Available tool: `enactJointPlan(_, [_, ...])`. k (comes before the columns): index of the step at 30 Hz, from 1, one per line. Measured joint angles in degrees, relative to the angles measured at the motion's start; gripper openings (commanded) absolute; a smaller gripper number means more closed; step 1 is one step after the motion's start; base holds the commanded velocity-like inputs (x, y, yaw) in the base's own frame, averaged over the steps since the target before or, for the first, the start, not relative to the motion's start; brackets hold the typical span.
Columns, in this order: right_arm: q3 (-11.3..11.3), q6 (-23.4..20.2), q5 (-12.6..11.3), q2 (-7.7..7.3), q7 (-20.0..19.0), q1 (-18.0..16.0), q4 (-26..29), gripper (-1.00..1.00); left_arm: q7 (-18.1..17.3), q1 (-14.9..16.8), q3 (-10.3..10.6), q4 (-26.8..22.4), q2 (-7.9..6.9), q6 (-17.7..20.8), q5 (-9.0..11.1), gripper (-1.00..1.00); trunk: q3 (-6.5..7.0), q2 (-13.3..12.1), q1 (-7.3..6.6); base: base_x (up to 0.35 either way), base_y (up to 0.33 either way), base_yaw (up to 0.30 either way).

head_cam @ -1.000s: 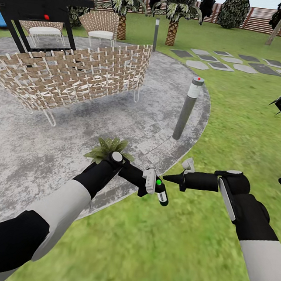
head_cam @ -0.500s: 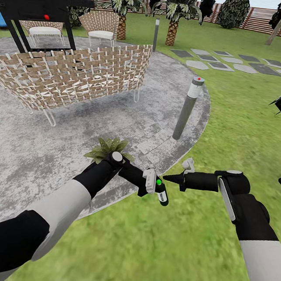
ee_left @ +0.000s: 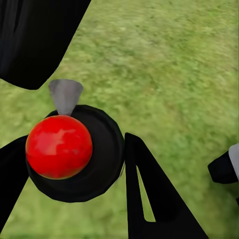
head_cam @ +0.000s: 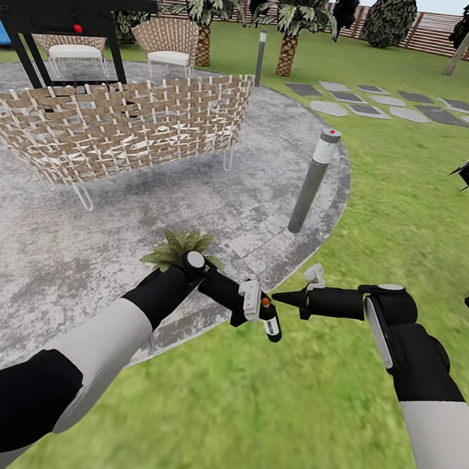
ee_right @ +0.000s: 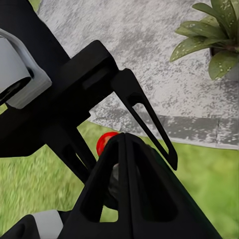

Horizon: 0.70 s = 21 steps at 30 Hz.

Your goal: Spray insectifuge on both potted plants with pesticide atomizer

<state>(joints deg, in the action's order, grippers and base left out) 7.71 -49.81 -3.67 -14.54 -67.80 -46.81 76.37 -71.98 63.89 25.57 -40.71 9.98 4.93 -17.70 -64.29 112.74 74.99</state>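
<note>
A: Head view; left gripper (head_cam: 261, 313) out over the grass just off the patio (head_cam: 34, 254) rim; fingers clamped on the pesticide atomizer (head_cam: 270, 325), bottle hanging down and slightly tilted below the fingers.

B: Left wrist confirms; the atomizer (ee_left: 74, 149) sits between the two dark fingers (ee_left: 154, 199), red ball on its top facing the lens, a grey cone of nozzle poking out past it; lawn underneath.

A: Right gripper (head_cam: 280, 296)?

B: Jaws pinched together into a point, nothing between them; the tip sits just beside the atomizer's top. In the right wrist view the closed fingers (ee_right: 124, 194) come to a wedge with a red spot just past them, likely the same ball.

A: Plants?

B: One potted plant (head_cam: 180, 246) on the paving behind the left forearm, near the edge; same rosette (ee_right: 214, 42) in the right wrist view; its grey pot barely visible. A second one I cannot find.

A: Risks, as I judge them?

B: Nozzle looks aimed at the lawn, away from the plant, so spray would miss unless the wrist turns; the right tip is close enough to knock the bottle askew in the grip; the left forearm hangs near the leaves and could brush the pot while swinging round; bollard lamp (head_cam: 312, 179) stands well apart, no concern.
</note>
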Motion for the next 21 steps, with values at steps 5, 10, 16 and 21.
enactJointPlan(5, [0.0,0.0,0.0,0.0,0.0,0.0,-1.7,-1.0,0.0,0.0,0.0,0.0,0.0,0.0,1.0,-1.0,0.0,0.0,0.0,0.0,0.0,0.0])
enactJointPlan(10, [0.0,2.5,0.0,0.0,0.0,0.0,-2.3,-1.0,-0.1,0.0,0.0,0.0,0.0,0.0,1.2,-1.0,0.0,0.0,0.0,0.0,0.0,0.0])
enactJointPlan(16, [0.0,2.8,0.1,0.0,-0.1,0.0,-2.2,-1.0,0.0,0.0,0.0,0.2,0.0,-0.1,1.0,-1.0,0.0,0.0,0.0,0.0,0.0,0.0])
enactJointPlan(21, [0.1,2.8,0.0,0.0,-0.1,0.0,-2.2,-1.0,0.0,0.0,0.0,0.6,0.0,-0.1,1.0,-1.0,0.0,0.0,0.0,0.0,0.0,0.0])
